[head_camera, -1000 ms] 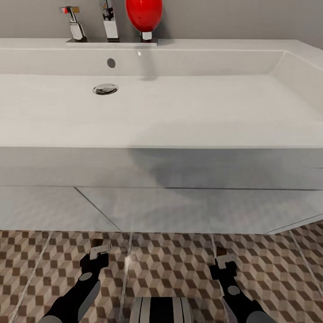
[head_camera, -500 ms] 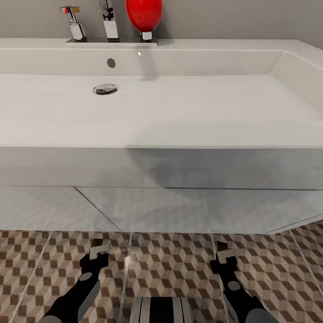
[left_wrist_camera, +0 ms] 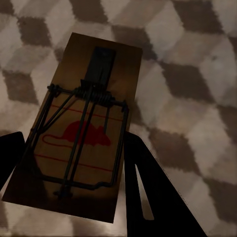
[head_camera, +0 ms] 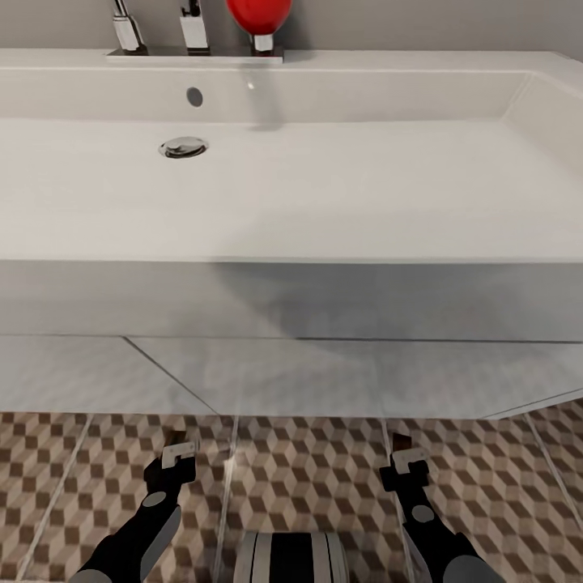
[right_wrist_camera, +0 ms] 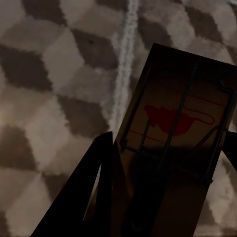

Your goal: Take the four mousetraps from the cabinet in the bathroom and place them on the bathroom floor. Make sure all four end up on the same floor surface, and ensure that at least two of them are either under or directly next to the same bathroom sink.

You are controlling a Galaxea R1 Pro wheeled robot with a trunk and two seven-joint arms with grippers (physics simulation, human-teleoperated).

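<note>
The view has tipped down a bit vs half a sec ago, sink now higher over the bathroom floor, while left pincer and right pincer each keep pinching a mousetrap, 2nd mousetrap, low in front of the sink, so I judge release is near.

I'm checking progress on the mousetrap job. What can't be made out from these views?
- Other two mousetraps and the cabinet: whereabouts unknown.
- Floor under the sink: hidden by the sink body, head view.
- Left tool and right tool: held traps too small in the head view.
- Left trap and right trap: right one cut off by wrist-view edges; height above the tiles unclear.
</note>
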